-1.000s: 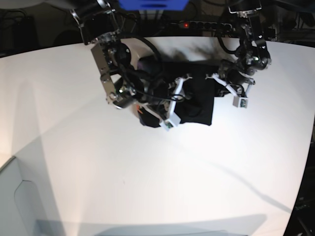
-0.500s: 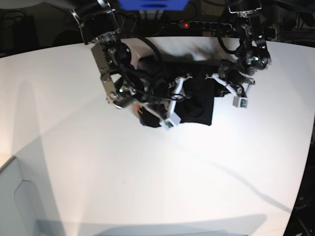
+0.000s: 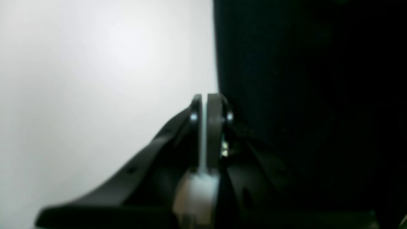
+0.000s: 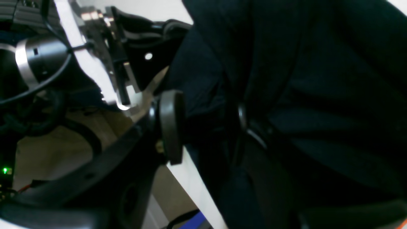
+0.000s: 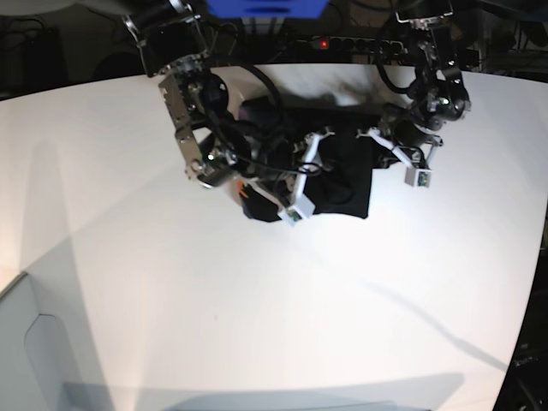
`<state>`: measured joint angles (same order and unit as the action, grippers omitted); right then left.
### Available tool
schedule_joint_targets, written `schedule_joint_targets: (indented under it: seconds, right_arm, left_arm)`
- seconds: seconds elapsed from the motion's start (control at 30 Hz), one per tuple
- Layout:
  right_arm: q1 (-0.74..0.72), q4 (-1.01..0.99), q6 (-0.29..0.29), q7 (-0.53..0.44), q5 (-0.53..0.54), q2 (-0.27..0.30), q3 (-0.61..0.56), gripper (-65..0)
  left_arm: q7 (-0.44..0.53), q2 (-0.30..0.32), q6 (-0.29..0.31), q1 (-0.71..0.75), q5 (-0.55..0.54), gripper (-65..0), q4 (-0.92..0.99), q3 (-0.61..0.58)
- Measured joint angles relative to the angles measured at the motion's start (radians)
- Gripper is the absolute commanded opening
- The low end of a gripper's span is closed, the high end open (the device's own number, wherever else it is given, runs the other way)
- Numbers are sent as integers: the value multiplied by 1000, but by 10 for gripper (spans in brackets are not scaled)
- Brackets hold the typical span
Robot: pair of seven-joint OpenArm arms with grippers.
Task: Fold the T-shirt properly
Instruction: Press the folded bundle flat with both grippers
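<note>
Left fingers [image 3: 208, 127] pressed together, right fingers [image 4: 171, 127] part open at the T-shirt [image 5: 342, 175], nothing moved since before.

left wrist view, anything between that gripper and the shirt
Nothing visible. The left gripper is shut, right at the straight edge of the T-shirt, with only bare white table on its other side.

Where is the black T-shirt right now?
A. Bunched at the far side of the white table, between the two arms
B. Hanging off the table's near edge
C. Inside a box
A: the T-shirt lies bunched on the white table at its far side, between both arms.
</note>
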<state>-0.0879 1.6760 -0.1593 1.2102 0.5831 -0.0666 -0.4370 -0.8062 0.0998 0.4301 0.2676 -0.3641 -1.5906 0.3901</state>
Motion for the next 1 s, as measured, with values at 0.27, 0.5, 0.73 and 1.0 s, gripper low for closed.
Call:
schedule_joint_targets:
  seconds: [0.27, 0.5, 0.73, 1.0]
  right_arm:
    - [0, 0, 0, 0, 0, 0, 0, -425]
    - [0, 0, 0, 0, 0, 0, 0, -425]
    - [0, 0, 0, 1, 0, -9, 0, -423]
    - [0, 0, 0, 0, 0, -19, -2, -354]
  left_arm:
    - [0, 0, 0, 0, 0, -618, 0, 0]
    - [0, 0, 0, 0, 0, -618, 0, 0]
    - [0, 0, 0, 0, 0, -617, 3, 0]
    - [0, 0, 0, 0, -3, -617, 5, 0]
